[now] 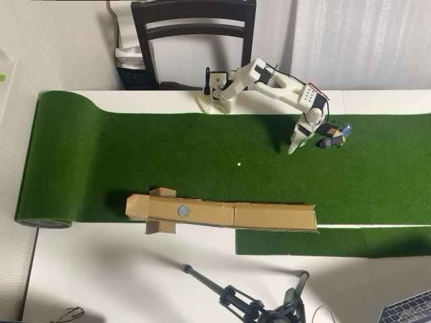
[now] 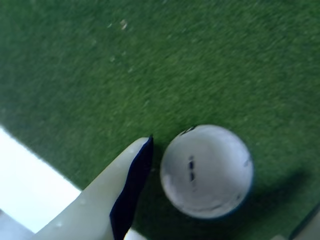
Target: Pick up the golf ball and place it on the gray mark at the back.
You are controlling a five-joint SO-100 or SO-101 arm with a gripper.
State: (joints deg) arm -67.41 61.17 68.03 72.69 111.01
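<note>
- Golf ball (image 2: pixel 206 171) fills the 5 o'clock part of the wrist view, sitting on the green putting mat (image 2: pixel 150 65); white, round, dimpled, with short dark printed marks on top and near its upper edge.
- Not resolved in the overhead view; presumably hidden under or beside the gripper (image 1: pixel 311 139) at about 3 o'clock on the mat, near the far edge by the arm base.
- One white finger with a dark pad (image 2: pixel 131 186) rising from 7 o'clock, tip just beside the ball's left side; contact not confirmed. Second finger barely hinted at the 5 o'clock corner, too little to read.
- Claw looks spread around the ball rather than clamped; true state cannot be told from these views.
- Handling, as judgement: hard, light, smooth shell; rigid, not fragile. Likely to roll or squirt out under an off-centre pinch. Turf pile should damp rolling somewhat.
- Best hold, as judgement: pads on opposite sides at the widest girth, low enough to cradle.
- Orientation: a sphere, so no long axis and no meaningful heading; dark printed line runs roughly 12 to 6 o'clock in the wrist view, cosmetic only.
- Gray round mark (image 1: pixel 183 210) on the cardboard ramp (image 1: pixel 222 213) at about 7 o'clock in the overhead view, well apart from the gripper.
- Small white speck (image 1: pixel 239 163) on the mat near centre; identity unclear.
</note>
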